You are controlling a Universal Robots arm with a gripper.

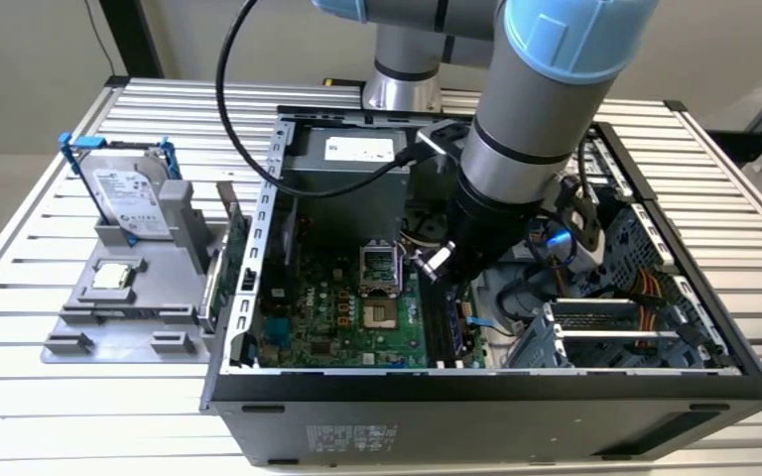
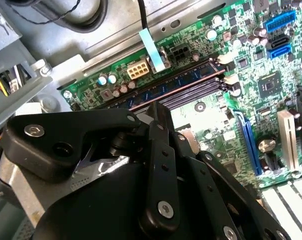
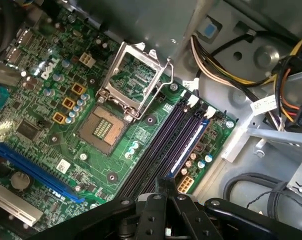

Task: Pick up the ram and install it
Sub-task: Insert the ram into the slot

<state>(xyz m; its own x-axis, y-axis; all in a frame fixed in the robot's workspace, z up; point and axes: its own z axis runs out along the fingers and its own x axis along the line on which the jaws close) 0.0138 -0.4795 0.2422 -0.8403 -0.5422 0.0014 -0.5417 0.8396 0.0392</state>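
Your gripper [image 1: 437, 266] is down inside the PC case [image 1: 487, 382], fingers closed together just above the ram [image 2: 166, 85] seated in its slot. CPU socket [image 3: 133, 75] beside, cables [image 3: 226, 70] on other side.

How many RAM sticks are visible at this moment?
1. The ram lies along the memory slot nearest the edge of the motherboard, and its near end runs under the gripper. The gripper covers part of the slots, so another could be hidden.
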